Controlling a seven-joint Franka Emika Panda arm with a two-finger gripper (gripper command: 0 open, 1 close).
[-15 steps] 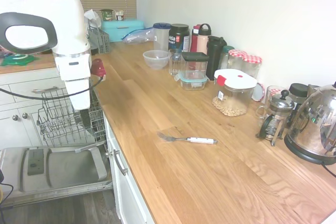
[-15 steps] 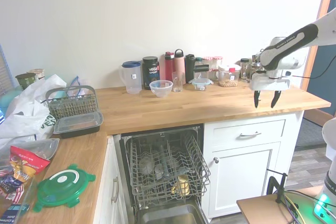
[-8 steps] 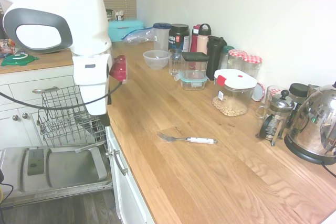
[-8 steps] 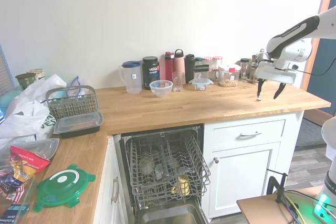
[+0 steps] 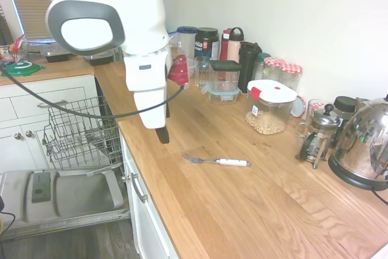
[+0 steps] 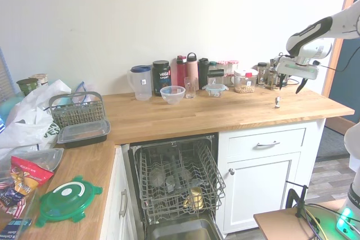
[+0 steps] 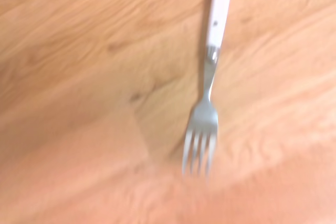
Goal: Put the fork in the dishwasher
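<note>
The fork [image 5: 216,161] lies flat on the wooden counter [image 5: 254,210], tines toward the counter's front edge and white handle toward the jars. It fills the wrist view as silver tines and a white handle [image 7: 203,121], and in the second exterior view it is a small glint [image 6: 277,103]. My gripper [image 5: 162,137] hangs above the counter to the left of the fork, apart from it, open and holding nothing; in the second exterior view the gripper [image 6: 293,85] is tilted. The dishwasher [image 5: 73,141] stands open below the counter, its wire rack [image 6: 177,178] pulled out over the lowered door [image 5: 66,195].
Jars, bottles and a clear container of chickpeas [image 5: 270,108] line the wall behind the fork. A French press [image 5: 317,134] and a steel kettle [image 5: 364,147] stand at the right. White drawers [image 6: 264,145] sit under the counter beside the rack.
The arm has moved toward the fork. In the second exterior view the hand has risen and tilted.
</note>
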